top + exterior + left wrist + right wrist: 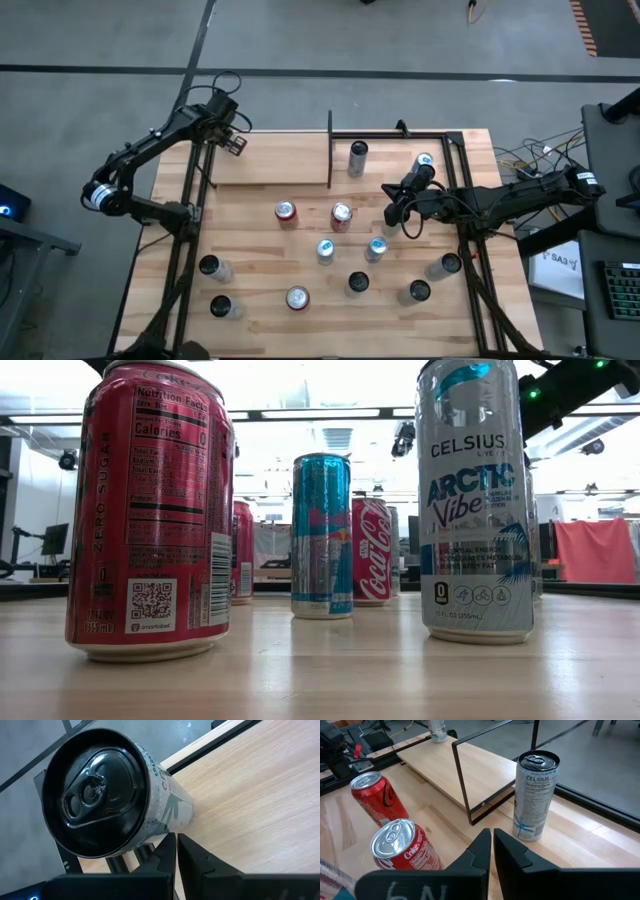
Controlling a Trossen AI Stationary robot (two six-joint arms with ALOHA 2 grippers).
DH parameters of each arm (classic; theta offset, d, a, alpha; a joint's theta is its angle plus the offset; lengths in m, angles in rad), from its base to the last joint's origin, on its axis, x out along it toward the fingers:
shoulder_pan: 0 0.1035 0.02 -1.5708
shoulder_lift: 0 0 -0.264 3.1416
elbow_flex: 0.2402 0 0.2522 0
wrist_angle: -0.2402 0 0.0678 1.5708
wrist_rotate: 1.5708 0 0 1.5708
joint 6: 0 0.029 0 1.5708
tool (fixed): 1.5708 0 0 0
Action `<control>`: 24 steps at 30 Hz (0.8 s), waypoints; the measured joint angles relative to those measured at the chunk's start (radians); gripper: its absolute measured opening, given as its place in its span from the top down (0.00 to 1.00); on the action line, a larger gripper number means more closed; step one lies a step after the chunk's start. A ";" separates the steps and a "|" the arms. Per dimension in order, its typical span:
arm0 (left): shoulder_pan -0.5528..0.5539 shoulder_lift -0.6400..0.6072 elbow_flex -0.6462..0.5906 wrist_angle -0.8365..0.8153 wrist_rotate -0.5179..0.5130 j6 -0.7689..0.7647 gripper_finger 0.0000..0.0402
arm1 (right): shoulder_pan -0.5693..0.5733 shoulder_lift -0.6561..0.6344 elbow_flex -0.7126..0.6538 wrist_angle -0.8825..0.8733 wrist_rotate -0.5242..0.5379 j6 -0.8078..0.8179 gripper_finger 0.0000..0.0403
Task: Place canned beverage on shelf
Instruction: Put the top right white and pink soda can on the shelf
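Plywood first: at the table's far left lies the shelf (280,160), a flat pale panel with thin black rods at its edges. At its 10 o'clock corner hangs the left gripper (237,143), fingers clenched together and holding nothing. Its wrist view looks down on a black-lidded can (95,795) standing upright on the panel right at the fingertips, so one can is on the shelf already.

Moving right, I count thirteen cans standing loose on the bare tabletop: three red, three with blue tops, six with dark lids and one partly hidden under the right gripper. All are upright, long axis vertical.

The right gripper (403,212) hovers mid-table among them, fingers also pressed shut and empty. A tall white Celsius can (537,795) stands just off the shelf's right end, at about 10 o'clock from those fingers. A red Coke can (400,847) sits near them at 9 o'clock, with a second red can (372,795) beyond it.

The right arm is plainly nearer to the loose cans. I'd judge it must spread its fingers, take a can side-on and carry it toward 9 o'clock onto the panel.
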 joint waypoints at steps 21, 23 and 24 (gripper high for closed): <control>-0.011 -0.005 0.000 -0.006 -0.019 -0.052 1.00 | 0.000 0.000 0.000 0.000 0.000 0.000 0.97; -0.028 -0.018 0.000 -0.007 -0.016 -0.053 1.00 | 0.000 0.000 0.000 0.000 0.000 0.000 0.97; -0.039 -0.026 0.000 -0.007 -0.016 -0.053 1.00 | 0.000 0.000 0.000 0.000 0.000 0.000 0.97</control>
